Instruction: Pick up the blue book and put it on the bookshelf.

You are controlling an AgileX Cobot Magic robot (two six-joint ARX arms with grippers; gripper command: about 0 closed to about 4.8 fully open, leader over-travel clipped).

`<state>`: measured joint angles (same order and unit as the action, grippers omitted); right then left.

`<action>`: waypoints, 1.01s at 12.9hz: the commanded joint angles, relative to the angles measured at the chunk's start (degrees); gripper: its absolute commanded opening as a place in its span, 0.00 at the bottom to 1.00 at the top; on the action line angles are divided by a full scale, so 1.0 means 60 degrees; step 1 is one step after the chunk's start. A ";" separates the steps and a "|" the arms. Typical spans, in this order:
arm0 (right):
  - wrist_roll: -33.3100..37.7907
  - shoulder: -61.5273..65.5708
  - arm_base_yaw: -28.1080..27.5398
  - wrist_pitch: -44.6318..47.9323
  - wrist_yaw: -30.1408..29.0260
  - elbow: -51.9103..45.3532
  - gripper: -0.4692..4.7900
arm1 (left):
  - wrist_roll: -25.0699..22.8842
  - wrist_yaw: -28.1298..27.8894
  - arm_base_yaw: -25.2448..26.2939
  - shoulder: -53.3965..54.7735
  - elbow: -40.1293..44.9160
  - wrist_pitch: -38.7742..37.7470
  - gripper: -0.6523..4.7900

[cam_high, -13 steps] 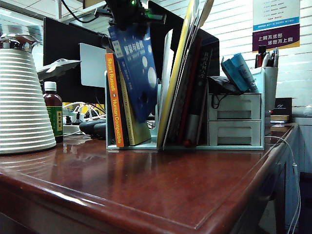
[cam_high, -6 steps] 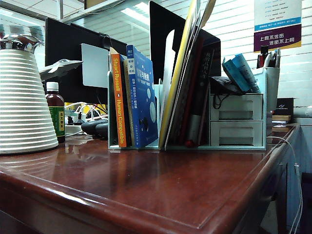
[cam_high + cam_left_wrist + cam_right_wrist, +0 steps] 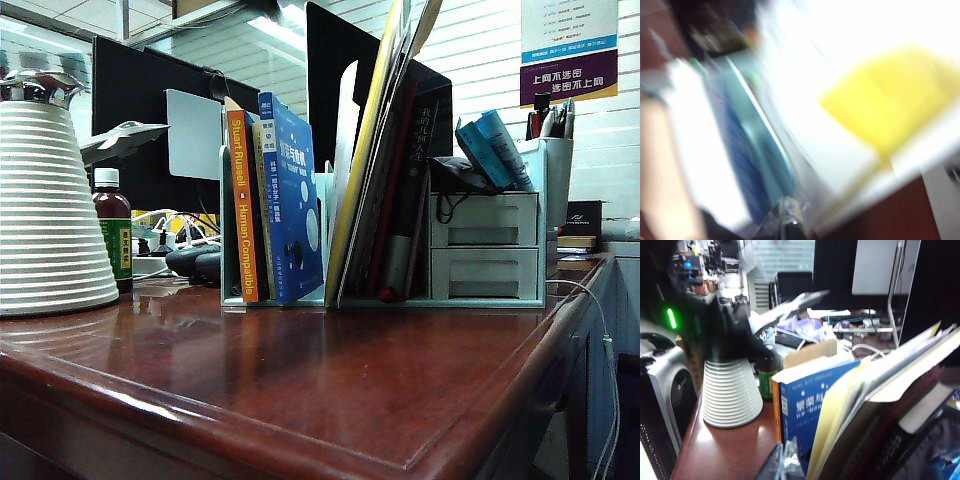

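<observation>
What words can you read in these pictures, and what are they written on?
"Stuart Russell" and "Human Compatible": orange spine in the bookshelf.
Blue book: white Chinese title, too small to read.
Dark book: pale Chinese characters, unreadable.
Poster: "上网不涉密 涉密不上网"; other Chinese lines, too small.
Bottle: label too blurred.
Left wrist view: all blurred.
Left hand and right hand: no writing.
</observation>
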<state>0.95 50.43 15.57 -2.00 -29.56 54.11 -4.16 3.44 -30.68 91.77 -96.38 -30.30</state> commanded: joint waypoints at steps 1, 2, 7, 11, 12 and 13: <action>-0.0018 -0.0062 0.0015 0.0153 0.0015 0.0073 0.08 | 0.0062 0.0076 -0.0004 -0.0047 0.0630 -0.0022 0.11; -0.0018 -0.0062 0.0015 0.0153 0.0011 0.0069 0.08 | 0.0066 0.0033 -0.0004 -0.0047 0.0878 -0.0262 0.11; 0.0084 -0.0113 0.0015 0.0109 -0.0004 0.0069 0.08 | -0.0058 -0.0892 0.0120 0.1453 0.1756 0.2248 0.11; 0.0084 -0.0255 0.0015 -0.0280 -0.0015 0.0069 0.08 | -0.0310 -0.0969 0.0273 0.0816 0.1683 0.0780 0.11; 0.0084 -0.0255 0.0015 -0.0277 -0.0018 0.0069 0.08 | -0.0506 -0.0812 0.0281 0.0685 0.1683 0.0055 0.11; 0.0084 -0.0259 0.0015 -0.0277 -0.0018 0.0069 0.08 | -0.0481 -0.0579 0.0281 0.0696 0.1698 0.0044 0.11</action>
<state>1.23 49.19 15.59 -4.25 -29.61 54.11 -6.83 -1.52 -28.91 96.03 -86.13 -30.09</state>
